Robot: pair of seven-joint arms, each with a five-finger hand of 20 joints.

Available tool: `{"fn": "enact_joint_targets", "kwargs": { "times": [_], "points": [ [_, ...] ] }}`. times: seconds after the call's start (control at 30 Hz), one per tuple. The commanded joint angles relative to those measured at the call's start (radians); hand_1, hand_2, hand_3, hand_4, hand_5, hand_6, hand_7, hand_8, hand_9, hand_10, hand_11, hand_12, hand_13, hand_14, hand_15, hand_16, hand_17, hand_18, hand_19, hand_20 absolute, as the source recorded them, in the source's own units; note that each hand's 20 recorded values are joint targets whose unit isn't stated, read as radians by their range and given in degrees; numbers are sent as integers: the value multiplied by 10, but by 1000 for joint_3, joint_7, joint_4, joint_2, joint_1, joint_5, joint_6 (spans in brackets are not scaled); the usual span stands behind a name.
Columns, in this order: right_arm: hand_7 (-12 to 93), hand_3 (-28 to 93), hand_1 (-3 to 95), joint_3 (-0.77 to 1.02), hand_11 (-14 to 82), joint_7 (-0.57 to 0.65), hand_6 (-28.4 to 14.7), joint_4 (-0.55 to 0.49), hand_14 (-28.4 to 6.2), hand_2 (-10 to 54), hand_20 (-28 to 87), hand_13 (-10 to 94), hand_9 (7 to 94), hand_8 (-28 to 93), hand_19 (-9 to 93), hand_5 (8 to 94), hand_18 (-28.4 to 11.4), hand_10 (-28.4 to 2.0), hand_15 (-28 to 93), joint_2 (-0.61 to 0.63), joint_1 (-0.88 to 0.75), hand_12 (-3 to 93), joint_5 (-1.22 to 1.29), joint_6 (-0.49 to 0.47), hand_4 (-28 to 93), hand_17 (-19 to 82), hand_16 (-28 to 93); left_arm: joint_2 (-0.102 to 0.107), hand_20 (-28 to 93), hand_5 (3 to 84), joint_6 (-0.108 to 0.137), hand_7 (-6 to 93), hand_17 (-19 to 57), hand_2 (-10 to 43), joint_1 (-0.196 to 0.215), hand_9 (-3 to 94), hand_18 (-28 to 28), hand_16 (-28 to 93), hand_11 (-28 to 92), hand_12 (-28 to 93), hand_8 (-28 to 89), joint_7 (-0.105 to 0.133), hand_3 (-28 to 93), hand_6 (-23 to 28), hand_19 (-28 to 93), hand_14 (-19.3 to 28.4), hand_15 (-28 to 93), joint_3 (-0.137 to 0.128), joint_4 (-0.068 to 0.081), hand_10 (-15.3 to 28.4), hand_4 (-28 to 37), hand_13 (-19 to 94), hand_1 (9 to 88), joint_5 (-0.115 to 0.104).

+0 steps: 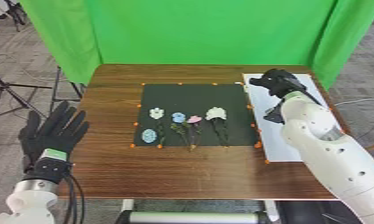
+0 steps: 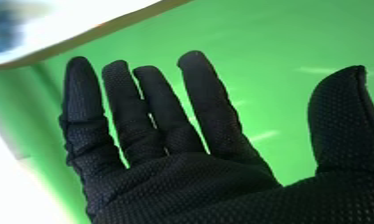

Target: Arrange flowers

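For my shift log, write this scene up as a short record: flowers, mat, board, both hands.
Mat: dark, on the table
Flowers on mat: white flower, blue flower, pink flower, larger white flower
Near-left of mat: pale blue bloom
White board, right of mat
Right hand, over the board's far part, fingers straight
Left hand, at the table's left edge, fingers spread
Arranging: flowers still lie flat
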Motion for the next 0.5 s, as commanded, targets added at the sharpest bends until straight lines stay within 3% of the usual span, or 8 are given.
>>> {"fn": "enact_joint_targets", "kwargs": {
  "times": [0.03,0.3,0.37,0.4,0.43,0.5],
  "points": [
    [111,711,62,-20,67,25,-71,97,-166,126,306,231,369,-94,607,437,-234,-187,275,22,86,111,-19,-41,-251,161,72,-1,85,367,-7,179,-38,73,13,313,108,-75,189,114,-97,11,708,67,261,139,326,8,-6,136,-283,216,252,5],
    [104,725,77,-94,74,76,-78,252,-150,140,283,197,322,-97,604,408,-227,-174,260,-7,165,89,39,-90,-248,144,34,-3,85,366,-10,179,-38,81,6,315,109,-74,188,115,-97,1,707,66,263,139,327,13,0,136,-283,218,254,10],
    [115,738,92,-125,79,95,-79,290,-150,140,274,192,290,-96,605,369,-225,-174,271,-17,178,85,28,-68,-243,144,29,-11,85,367,-40,180,-37,85,6,317,109,-74,188,114,-97,-32,708,65,263,139,327,8,11,138,-282,219,260,35],
    [120,743,101,-131,83,92,-78,305,-151,140,268,187,274,-99,605,347,-224,-176,279,-20,186,83,32,-85,-241,146,26,-7,84,367,-47,180,-37,86,5,317,109,-74,188,113,-98,-27,709,65,263,140,328,12,11,137,-282,220,261,33],
    [124,749,106,-134,86,94,-78,311,-154,141,261,179,262,-102,604,336,-221,-177,287,-21,184,80,34,-93,-241,146,22,-15,84,363,-60,180,-37,90,3,316,109,-72,188,113,-98,-45,709,62,263,144,336,10,14,137,-282,229,265,47],
    [138,765,121,-131,91,121,-74,316,-157,145,244,162,233,-110,607,311,-219,-174,307,-21,178,70,60,-106,-238,145,2,-18,83,358,-64,181,-37,93,-12,312,110,-72,184,112,-99,-67,708,60,263,147,343,16,20,134,-283,234,269,75]
  ]
}}
